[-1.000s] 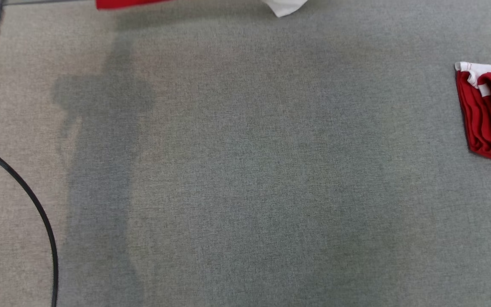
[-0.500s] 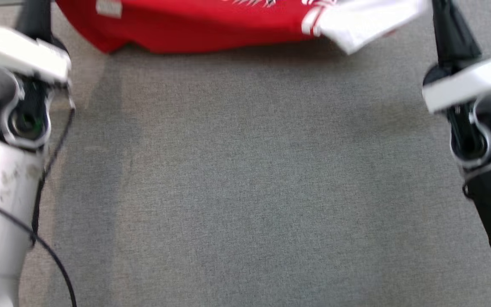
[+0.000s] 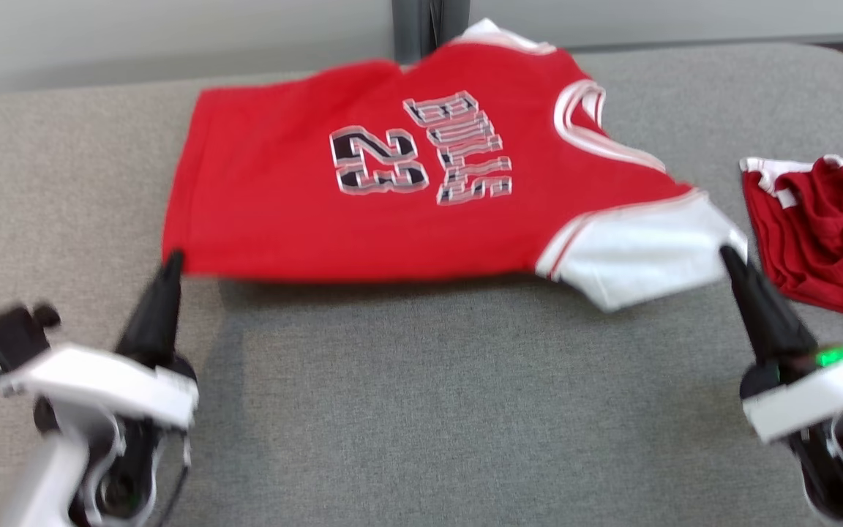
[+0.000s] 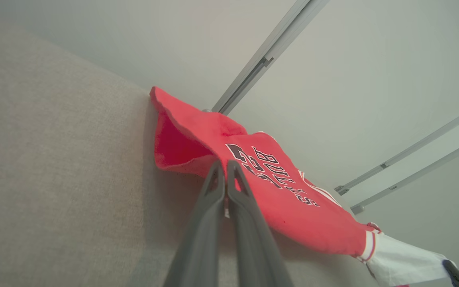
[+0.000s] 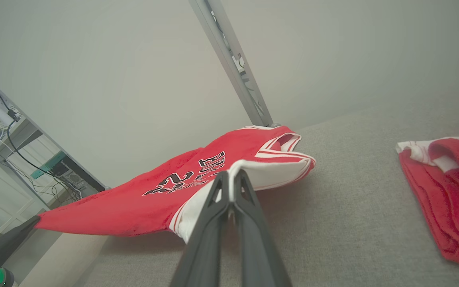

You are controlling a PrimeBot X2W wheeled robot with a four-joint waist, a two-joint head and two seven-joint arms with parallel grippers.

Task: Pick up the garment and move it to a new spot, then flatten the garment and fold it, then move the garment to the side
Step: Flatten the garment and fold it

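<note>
The garment [image 3: 363, 212] is a red jersey with white sleeves and the print "BULLS 23". It is spread out, its near edge lifted off the grey surface with a shadow under it. My left gripper [image 3: 171, 258] is shut on its near hem corner, and the left wrist view shows the fingers [image 4: 218, 179] pinched together on the red cloth [image 4: 293, 199]. My right gripper [image 3: 726, 253] is shut on the edge of the white sleeve [image 3: 641, 256]. In the right wrist view its closed fingertips [image 5: 221, 187] clamp that sleeve [image 5: 269, 171].
A second red and white garment [image 3: 824, 227] lies crumpled on the right, close to my right gripper, and also shows in the right wrist view [image 5: 444, 187]. The grey fabric tabletop [image 3: 429, 410] ends at a pale wall with a metal post [image 3: 429, 22] behind the jersey.
The head camera has tilted up from the bare grey surface, so the whole jersey and both grippers are now in the picture. Both grippers have stayed shut.
</note>
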